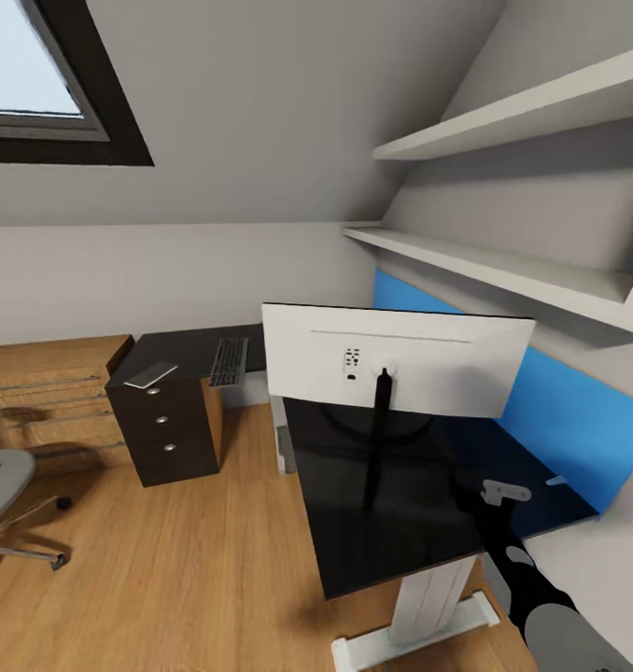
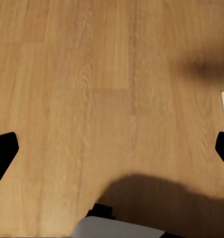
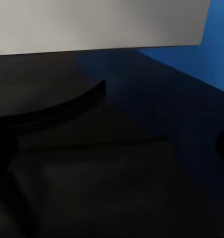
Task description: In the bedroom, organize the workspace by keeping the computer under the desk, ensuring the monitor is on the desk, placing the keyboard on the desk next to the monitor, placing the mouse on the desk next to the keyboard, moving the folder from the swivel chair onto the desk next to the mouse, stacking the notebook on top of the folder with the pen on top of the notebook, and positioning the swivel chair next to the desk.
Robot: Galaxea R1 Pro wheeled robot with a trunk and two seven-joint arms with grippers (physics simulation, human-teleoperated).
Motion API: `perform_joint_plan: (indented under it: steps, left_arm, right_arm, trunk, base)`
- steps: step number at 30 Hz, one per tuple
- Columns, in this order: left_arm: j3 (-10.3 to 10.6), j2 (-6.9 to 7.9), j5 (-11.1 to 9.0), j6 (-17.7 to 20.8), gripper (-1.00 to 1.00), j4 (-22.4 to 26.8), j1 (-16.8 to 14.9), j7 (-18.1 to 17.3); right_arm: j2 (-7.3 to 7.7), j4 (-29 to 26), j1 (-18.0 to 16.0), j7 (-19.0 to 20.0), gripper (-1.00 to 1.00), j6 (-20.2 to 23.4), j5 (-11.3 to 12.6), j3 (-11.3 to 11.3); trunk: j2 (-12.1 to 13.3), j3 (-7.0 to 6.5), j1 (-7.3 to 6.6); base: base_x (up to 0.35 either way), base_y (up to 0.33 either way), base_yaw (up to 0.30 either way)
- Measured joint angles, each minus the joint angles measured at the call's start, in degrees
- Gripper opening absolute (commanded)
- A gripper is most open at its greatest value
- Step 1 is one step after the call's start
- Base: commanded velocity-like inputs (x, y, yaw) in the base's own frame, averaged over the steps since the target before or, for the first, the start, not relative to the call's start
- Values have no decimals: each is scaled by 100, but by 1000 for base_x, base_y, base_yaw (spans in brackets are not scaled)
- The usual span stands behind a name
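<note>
Nearest in, at five o'clock in the head view, the right arm (image 1: 531, 579) reaches over the glossy black desk (image 1: 391, 523), its right claw (image 1: 503, 492) low above the top; from here I cannot tell whether it is parted or clenched. The right wrist view looks across that dark surface to the monitor's ring base (image 3: 52, 106), with the white back above and a blue wall panel (image 3: 211, 59) beyond. The left wrist view has the left claw (image 2: 112, 148) spread wide, holding nothing, over the wooden floor (image 2: 92, 74). Dead centre, the monitor (image 1: 396, 359) stands upright on the desk, white back toward us. Out at nine o'clock, the swivel chair (image 1: 4, 485) sits well apart from the desk, something blue on its seat. Farther, at nine o'clock, the keyboard (image 1: 229, 361) lies on the desk's other wing, a flat grey object (image 1: 150, 375) near it above the drawer unit (image 1: 167, 429). An oak chest (image 1: 46, 392) stands beside that.
</note>
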State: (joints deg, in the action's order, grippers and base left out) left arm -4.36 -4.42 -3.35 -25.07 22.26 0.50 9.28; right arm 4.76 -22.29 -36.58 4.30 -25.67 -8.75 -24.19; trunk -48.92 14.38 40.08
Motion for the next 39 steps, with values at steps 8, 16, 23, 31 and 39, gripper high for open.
perform_joint_plan:
  steps: [8, 16, 23, 31, 39]
  left_arm:
    - [1, 74, -3, -3, 100, 0, 0, 1]
    - [1, 107, -7, -6, 100, 2, 0, 1]
    - [2, 124, -8, -13, 100, 4, 0, 2]
    - [0, 125, -60, -18, 100, 5, 0, 3]
    - [1, 121, -80, -28, 100, 6, 0, 3]
  right_arm:
    - [-146, 160, 0, 9, 100, -8, -22, -1]
    - [-148, 522, -1, 12, 100, -249, -29, -1]
    - [-136, 1017, -1, 14, 100, -527, -32, -1]
    - [-132, 1635, 17, 23, 100, -605, -29, 2]
    - [-150, 2228, 211, 31, 100, -614, -30, 4]
  trunk:
    - [0, 0, 0]
    - [0, 0, 0]
    - [0, 0, 0]
    - [0, 0, 0]
    - [-1, 1, -3]
  base:
    - [-331, 0, 0]
    - [-331, 0, 0]
    - [-331, 0, 0]
    - [-331, 0, 0]
    - [-197, 0, 0]
